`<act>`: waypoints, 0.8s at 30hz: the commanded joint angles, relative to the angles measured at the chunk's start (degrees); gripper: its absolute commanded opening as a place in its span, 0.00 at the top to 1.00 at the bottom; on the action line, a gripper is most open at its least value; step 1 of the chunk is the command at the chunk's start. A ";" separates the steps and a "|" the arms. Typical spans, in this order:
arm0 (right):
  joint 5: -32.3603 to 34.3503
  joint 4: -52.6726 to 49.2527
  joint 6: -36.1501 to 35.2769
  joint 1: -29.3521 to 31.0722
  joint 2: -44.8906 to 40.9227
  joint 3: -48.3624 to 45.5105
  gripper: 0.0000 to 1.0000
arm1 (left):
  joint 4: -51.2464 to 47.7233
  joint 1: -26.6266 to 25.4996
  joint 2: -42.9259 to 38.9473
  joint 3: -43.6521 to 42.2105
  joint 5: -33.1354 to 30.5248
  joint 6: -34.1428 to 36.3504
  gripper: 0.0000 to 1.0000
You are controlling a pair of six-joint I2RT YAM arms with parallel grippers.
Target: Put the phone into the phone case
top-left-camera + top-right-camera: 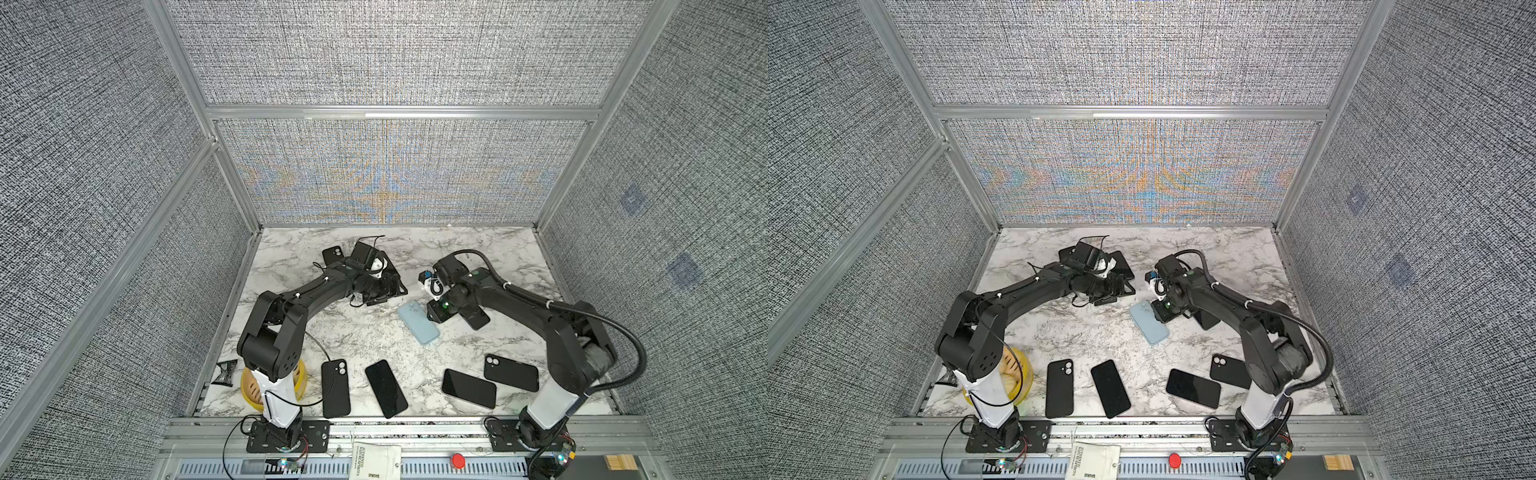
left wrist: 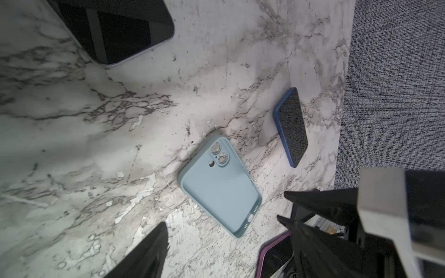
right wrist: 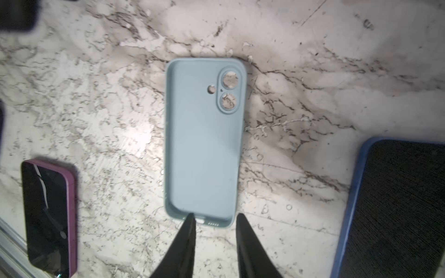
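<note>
Hovering by blue case (image 3: pixel 203 144), right gripper (image 3: pixel 216 214) parted, left gripper (image 2: pixel 222 220) released, wrist-view only.

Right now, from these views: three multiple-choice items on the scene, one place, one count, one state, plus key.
1. Where does the light blue case lie? A) middle of the table B) in a bowl C) on a phone
2. How many dark phones line the front edge? A) two B) four C) six
3. The case is: A) empty, open side up B) filled C) lifted
Key: 1A, both top views show it mid-table; 2B, four lie in a row; 3A, marble shows through its camera holes.
</note>
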 commanded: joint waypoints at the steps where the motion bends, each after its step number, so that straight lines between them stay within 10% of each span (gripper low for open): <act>1: 0.72 2.36 5.52 1.84 -4.98 -5.81 0.67 | -0.49 -0.46 -1.22 -0.77 -0.52 -0.74 0.18; 12: 6.62 4.51 11.11 6.63 -13.32 -16.54 0.66 | 2.35 -1.81 0.29 -2.71 1.11 -0.35 0.19; 24: 14.27 -4.43 9.46 -10.56 -2.06 -1.98 0.36 | 0.32 -3.76 6.02 4.19 4.13 2.22 0.18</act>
